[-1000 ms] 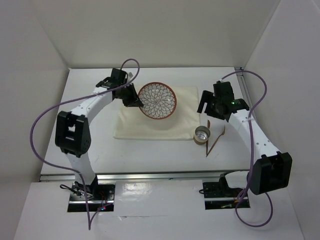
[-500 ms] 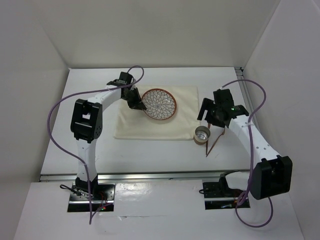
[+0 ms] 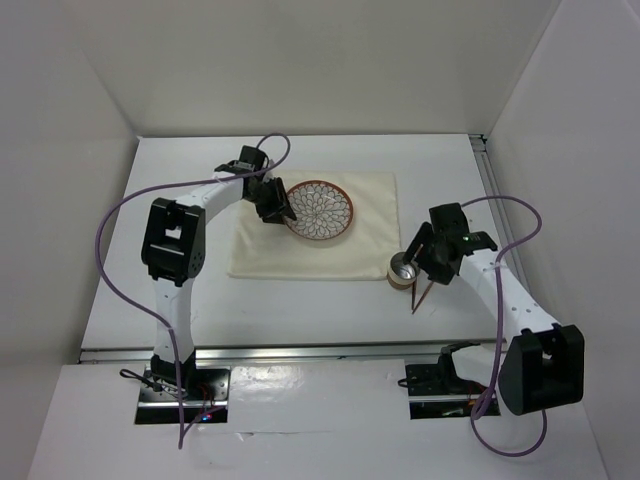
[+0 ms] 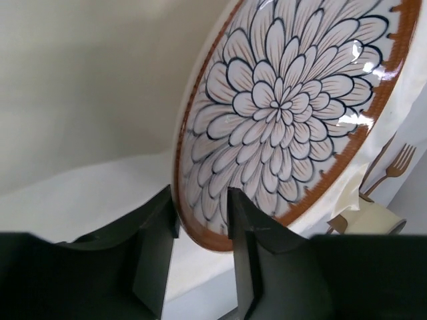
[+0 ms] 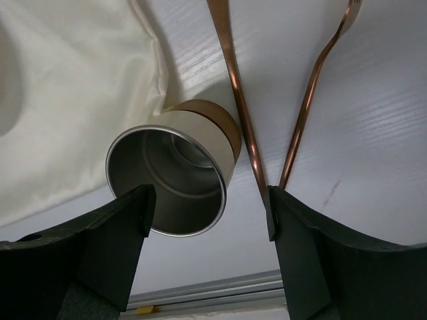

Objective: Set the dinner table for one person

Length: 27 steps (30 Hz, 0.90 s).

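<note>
The dinner table (image 3: 300, 310) is seen as the broad white tabletop under both arms, with a metal rail (image 3: 300, 352) along its near edge. A cream cloth (image 3: 370, 250) is spread over its middle. A plate (image 3: 320, 212) with a dark petal pattern and a brown rim is laid on the far half of the cloth.

The left gripper (image 4: 201, 193) is set at the plate's left rim. In the left wrist view one finger is seen on each side of that rim. The jaws are parted wider than the rim is thick, so the plate is straddled but not clamped.

A steel-lined cup (image 5: 173, 173) with a cream wall and a brown base is stood just off the near right corner of the cloth. The right gripper (image 5: 210, 192) is lowered over the cup's right wall with its jaws spread wide, and a gap is left on the right-hand side, so nothing is gripped.

A slim copper utensil handle (image 5: 237, 87) is also enclosed between those fingers, just right of the cup. Its kind cannot be told. A copper fork (image 5: 307, 100) is laid beside it on the bare tabletop, outside the right-hand finger.
</note>
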{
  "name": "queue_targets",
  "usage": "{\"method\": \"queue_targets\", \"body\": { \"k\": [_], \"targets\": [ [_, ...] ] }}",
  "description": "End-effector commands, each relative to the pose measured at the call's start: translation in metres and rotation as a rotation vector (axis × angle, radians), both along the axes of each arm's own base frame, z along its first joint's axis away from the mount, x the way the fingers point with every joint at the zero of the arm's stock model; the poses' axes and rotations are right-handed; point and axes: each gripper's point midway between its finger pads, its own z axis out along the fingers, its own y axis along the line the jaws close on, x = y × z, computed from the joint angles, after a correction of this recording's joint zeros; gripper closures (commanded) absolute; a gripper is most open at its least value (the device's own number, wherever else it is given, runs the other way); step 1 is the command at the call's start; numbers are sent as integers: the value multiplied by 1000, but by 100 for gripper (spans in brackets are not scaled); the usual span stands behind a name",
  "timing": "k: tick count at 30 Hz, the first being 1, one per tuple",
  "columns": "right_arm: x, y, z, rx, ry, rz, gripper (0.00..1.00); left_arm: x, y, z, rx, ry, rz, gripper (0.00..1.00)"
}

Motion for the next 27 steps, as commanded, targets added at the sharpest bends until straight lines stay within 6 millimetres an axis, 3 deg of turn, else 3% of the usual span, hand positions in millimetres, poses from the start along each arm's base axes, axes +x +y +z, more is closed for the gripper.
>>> {"method": "queue_targets", "body": {
  "k": [1, 7, 12, 15, 16, 19, 20, 23, 24, 26, 27],
  "targets": [
    [3, -4, -1, 6, -19, -53, 22, 3, -6, 15, 8, -47, -59, 50],
    [1, -2, -11, 15, -17, -48, 39, -5, 0, 0, 47, -16, -72, 46],
    [3, 2, -19, 26, -33, -6, 49, -7, -1, 3, 65, -35, -103, 48],
    [2, 2, -23, 25, -24, -6, 68, -5, 2, 11, 82, -65, -99, 49],
    [4, 2, -20, 26, -33, -6, 81, -3, 3, 17, 89, -86, -102, 49],
    [9, -2, -1, 2, -66, 2, 100, -8, 5, 34, 88, -114, -110, 52],
    [15, -6, 18, -24, -100, 5, 100, -11, 6, 51, 85, -151, -117, 52],
    [29, -13, 55, -78, -189, 24, 100, -15, 19, 73, 139, -199, -90, 50],
    [42, -12, 81, -78, -263, 34, 100, -18, 23, 90, 153, -236, -84, 49],
    [58, -7, 97, -80, -295, 76, 100, -22, 35, 103, 223, -263, -57, 49],
    [78, -2, 109, -71, -315, 80, 100, -24, 39, 113, 236, -282, -44, 49]
  ]
}}
